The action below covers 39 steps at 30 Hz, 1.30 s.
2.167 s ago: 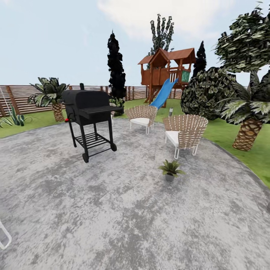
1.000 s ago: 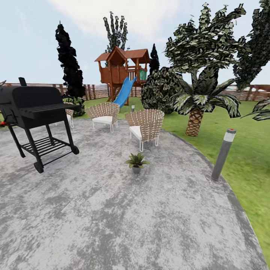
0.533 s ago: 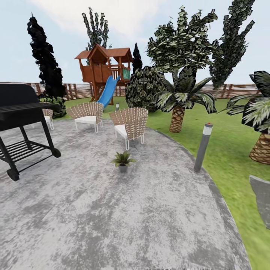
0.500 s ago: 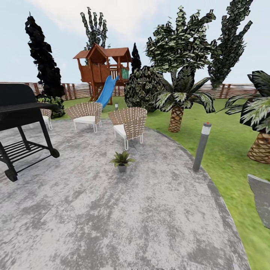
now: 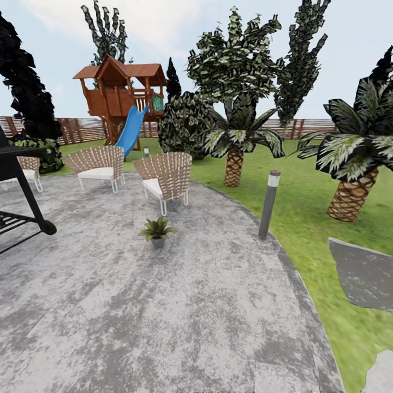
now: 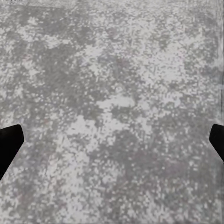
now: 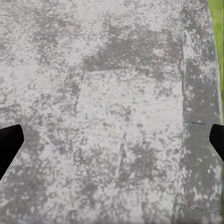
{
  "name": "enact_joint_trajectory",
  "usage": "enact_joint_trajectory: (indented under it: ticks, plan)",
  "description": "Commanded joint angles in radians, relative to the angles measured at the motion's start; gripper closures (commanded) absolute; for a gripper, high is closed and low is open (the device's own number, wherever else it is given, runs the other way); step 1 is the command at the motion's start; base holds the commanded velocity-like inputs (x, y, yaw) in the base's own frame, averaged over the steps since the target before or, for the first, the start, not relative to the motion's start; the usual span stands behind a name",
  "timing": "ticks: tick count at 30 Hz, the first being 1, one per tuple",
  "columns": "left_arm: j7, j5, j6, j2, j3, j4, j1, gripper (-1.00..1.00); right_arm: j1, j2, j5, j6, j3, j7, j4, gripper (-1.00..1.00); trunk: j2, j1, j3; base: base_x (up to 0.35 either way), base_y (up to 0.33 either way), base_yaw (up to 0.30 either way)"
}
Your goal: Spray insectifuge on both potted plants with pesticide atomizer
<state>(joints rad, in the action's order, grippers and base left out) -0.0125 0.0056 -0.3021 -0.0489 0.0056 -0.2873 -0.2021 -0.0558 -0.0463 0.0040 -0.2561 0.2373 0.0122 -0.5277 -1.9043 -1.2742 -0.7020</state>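
One potted plant (image 5: pixel 157 232) stands on the grey stone patio (image 5: pixel 164 305), a low rosette of green leaves in a little grey pot, out in the open with bare stone all round it. Beyond it stand two wicker chairs, the nearer chair (image 5: pixel 165 179) closest to the plant and the other chair (image 5: pixel 99 165) further off toward the play tower with its blue slide (image 5: pixel 130 131). A black grill (image 5: pixel 19 188) cuts in at the left edge of the view, well apart from the plant. A grey lamp post (image 5: pixel 268 203) stands at the rim where stone meets lawn, with palms and a stepping stone (image 5: pixel 364 273) on the grass beyond.

The spray bottle is not to be seen from here, nor a second pot, so the search is not over. The left gripper (image 6: pixel 112 142) hangs over bare stone with its dark fingertips (image 6: pixel 9 142) far apart and nothing between them; the right gripper (image 7: pixel 112 142) is likewise spread wide and empty, over stone near a strip of grass.

The main risk, I judge, is wasted travel: driving to the plant first is useless with empty hands. Turning on the spot could also swing the base toward the grill or the lamp post. The pot is small and light-looking, so a close pass might tip it.
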Motion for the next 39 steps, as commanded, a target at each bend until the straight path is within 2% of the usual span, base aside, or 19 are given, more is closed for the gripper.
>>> enact_joint_trajectory:
  ticks: [1, 20, 34, 39]
  plan:
    - [-0.001, 0.001, -0.003, 0.0, 0.001, 0.0, 0.0, -1.0, -0.001, 0.0, 0.0, -0.003, 0.002, 0.001, 0.001, -1.0, -0.008, -0.004, -0.005, 0.0, 0.0, -0.265]
    - [-0.001, 0.001, -0.002, 0.001, 0.001, 0.0, 0.0, -1.0, -0.001, 0.0, 0.002, -0.005, 0.001, 0.002, 0.003, -1.0, -0.141, -0.077, -0.088, 0.0, 0.0, -0.203]
    - [0.002, -0.002, -0.002, 0.001, 0.0, 0.001, 0.0, -1.0, -0.001, 0.0, 0.001, -0.005, 0.001, 0.002, 0.0, -1.0, -0.141, -0.077, -0.106, 0.004, -0.001, -0.199]
    - [0.003, -0.003, -0.003, 0.0, 0.0, 0.0, 0.0, -1.0, -0.001, 0.0, 0.001, -0.005, 0.0, 0.002, 0.001, -1.0, -0.141, -0.077, -0.111, 0.171, -0.12, -0.224]
